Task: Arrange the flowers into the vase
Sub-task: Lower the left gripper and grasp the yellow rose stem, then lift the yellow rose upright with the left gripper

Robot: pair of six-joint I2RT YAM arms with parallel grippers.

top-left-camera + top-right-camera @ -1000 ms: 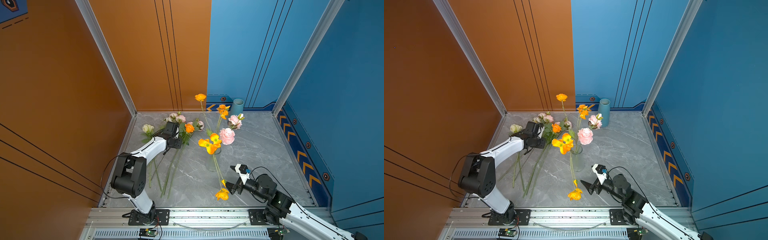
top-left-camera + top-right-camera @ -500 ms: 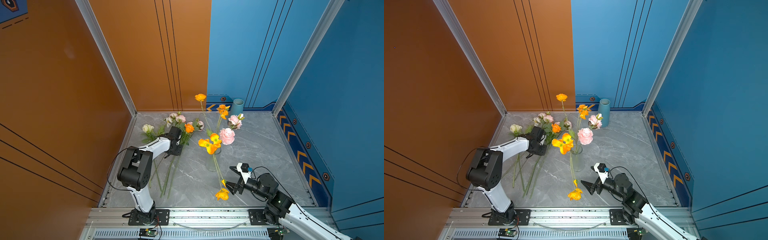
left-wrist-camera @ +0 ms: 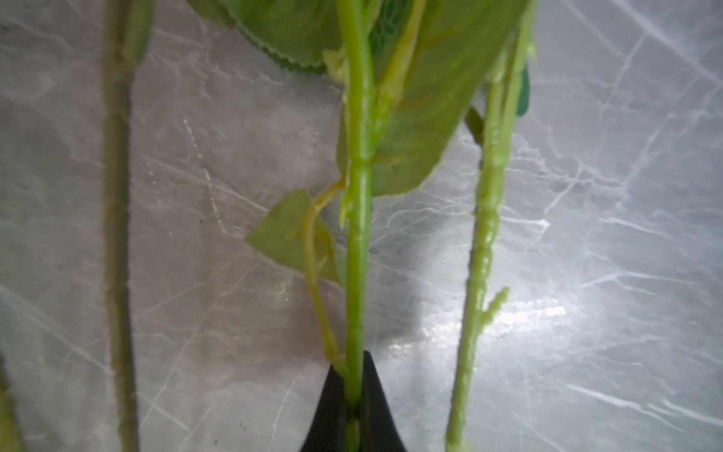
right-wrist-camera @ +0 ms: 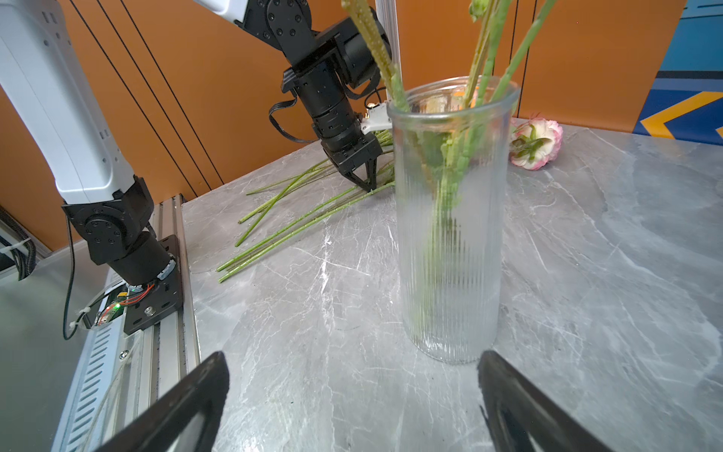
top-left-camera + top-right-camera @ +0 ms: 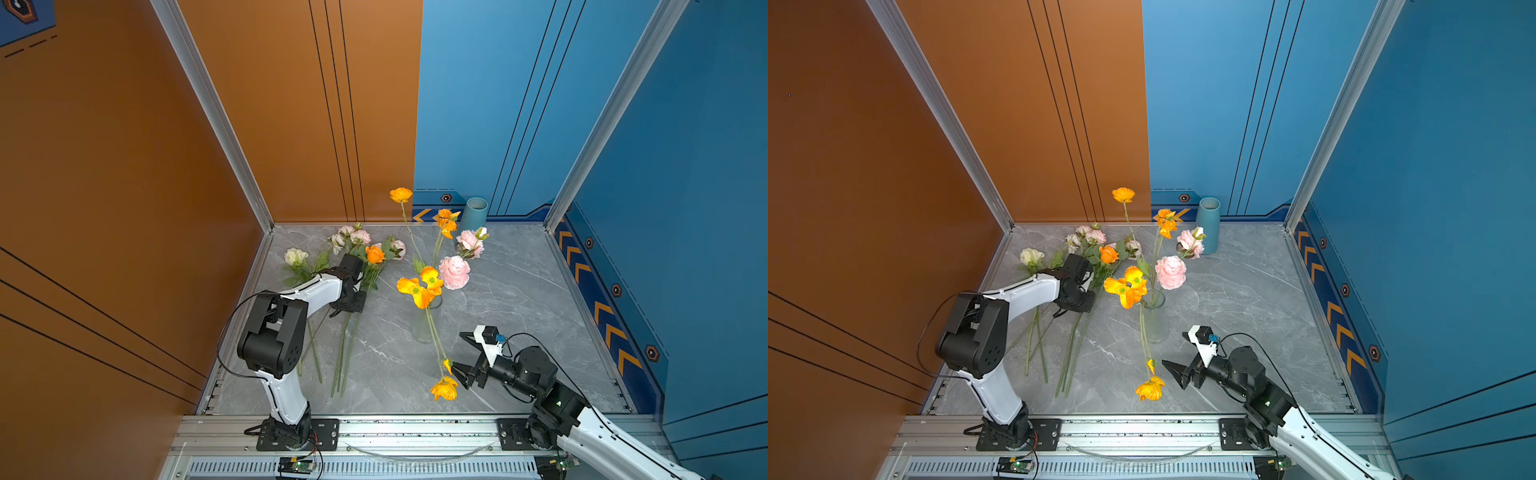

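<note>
A clear ribbed glass vase (image 5: 424, 328) (image 5: 1154, 320) (image 4: 450, 219) stands mid-table. It holds several flowers, among them orange-yellow poppies (image 5: 419, 286) and a pink bloom (image 5: 454, 272). One orange bloom (image 5: 444, 388) droops toward the front. More flowers (image 5: 374, 254) (image 5: 1108, 254) lie on the table at the left, stems pointing forward. My left gripper (image 5: 349, 307) (image 5: 1075, 305) (image 4: 367, 186) (image 3: 354, 391) is down among them, shut on one green stem (image 3: 358, 235). My right gripper (image 5: 459, 350) (image 5: 1173, 349) (image 4: 352, 356) stands open and empty, just in front of and right of the vase.
A blue cylinder vase (image 5: 474, 212) (image 5: 1207, 224) stands at the back wall. A pink flower (image 4: 536, 143) shows behind the glass vase. Orange and blue walls enclose the table on three sides. A metal rail (image 5: 415, 428) runs along the front.
My left gripper has come down onto the loose stems and shut on one of them. The right gripper has stayed open and barely shifted.
</note>
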